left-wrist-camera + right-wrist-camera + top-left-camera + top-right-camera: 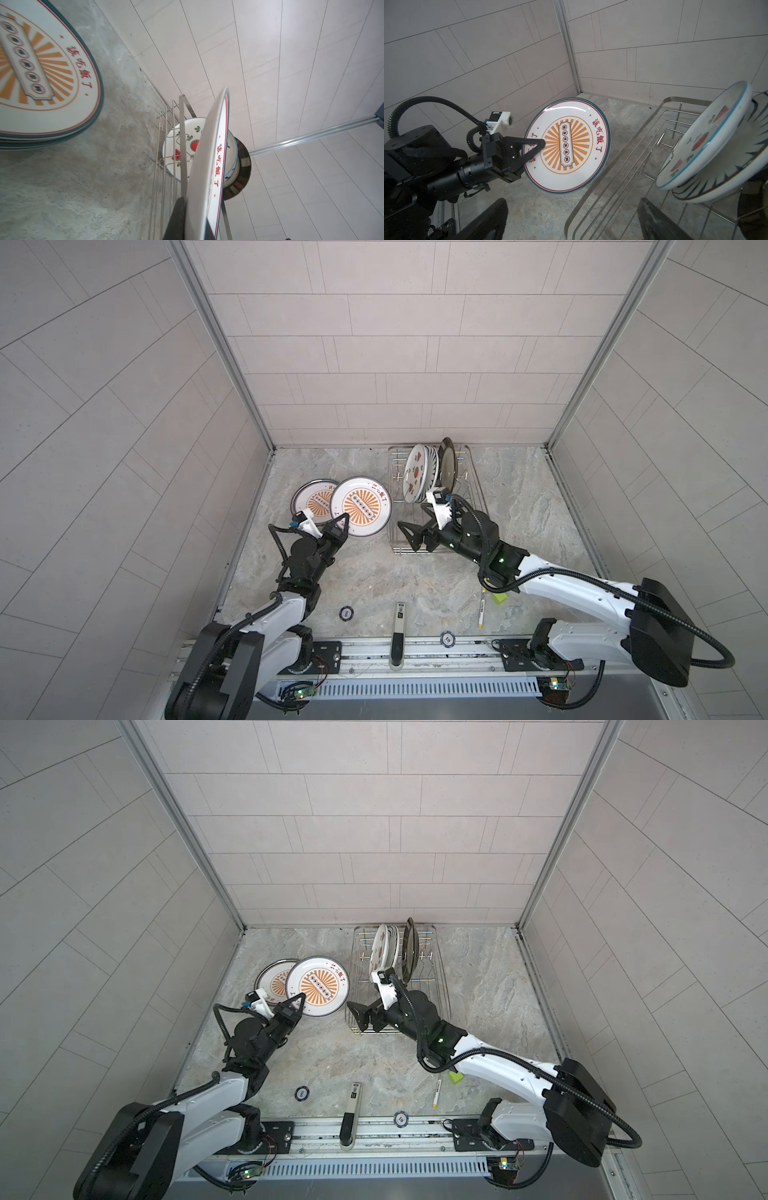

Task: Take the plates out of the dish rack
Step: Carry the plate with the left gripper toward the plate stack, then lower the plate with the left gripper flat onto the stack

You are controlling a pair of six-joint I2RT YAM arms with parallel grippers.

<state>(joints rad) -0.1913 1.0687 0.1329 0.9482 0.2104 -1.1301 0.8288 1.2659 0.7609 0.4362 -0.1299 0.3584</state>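
In both top views your left gripper (341,527) is clamped tight on the near rim of a sunburst plate (362,506). It holds the plate tilted, overlapping a flat stack of matching plates (305,499) on the table (519,510). The stack lies just beyond the held plate and to its left, so I judge the set-down turns on carrying it that way and levelling it. Your right gripper (365,1016) hangs wide open and empty over the near end of the dish rack (360,973), aimed across it, not at the load. The left wrist view shows the held plate edge-on between the fingers (176,218), its face turned away from the stack. The right wrist view shows the plates not yet unloaded, standing on edge at the rack's far end. A fruit-patterned plate (704,143) is in front and a navy-petal plate (724,185) leans behind it. The brown-rimmed plate (409,948) comes last. They face sideways across the rack, and your right arm is much the nearer.
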